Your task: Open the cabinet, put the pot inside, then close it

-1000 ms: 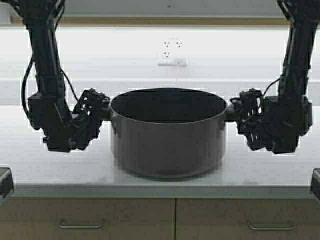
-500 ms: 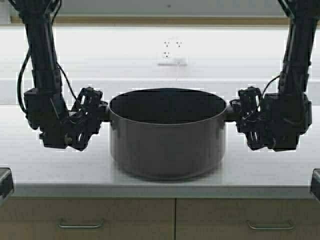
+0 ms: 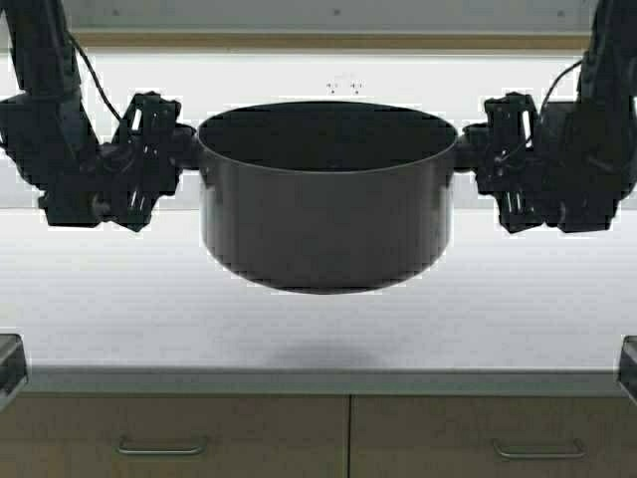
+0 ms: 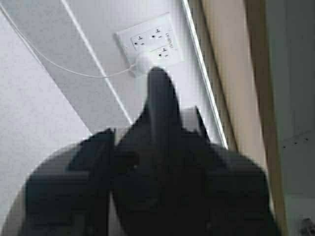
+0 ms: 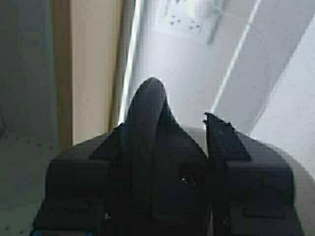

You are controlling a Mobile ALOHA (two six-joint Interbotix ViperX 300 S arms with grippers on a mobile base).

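The pot (image 3: 323, 214), wide and dark grey with a black inside, hangs level in the air above the white counter (image 3: 318, 334). My left gripper (image 3: 179, 149) is shut on its left loop handle, my right gripper (image 3: 476, 149) on its right one. In the left wrist view a black handle (image 4: 160, 103) sticks out between the fingers of the left gripper (image 4: 152, 142). The right wrist view shows the other handle (image 5: 147, 113) clamped in the right gripper (image 5: 165, 137). The cabinet (image 3: 249, 438) below the counter shows two closed fronts.
Metal pulls (image 3: 161, 448) (image 3: 535, 453) sit on the cabinet fronts. A wall outlet (image 4: 150, 42) with a white plug and cable is behind the pot. Dark objects are cut off at the counter's left edge (image 3: 8, 360) and right edge (image 3: 629, 366).
Both arms have risen together and lifted the pot off the counter; it now hangs well above its earlier spot, with a faint shadow below.
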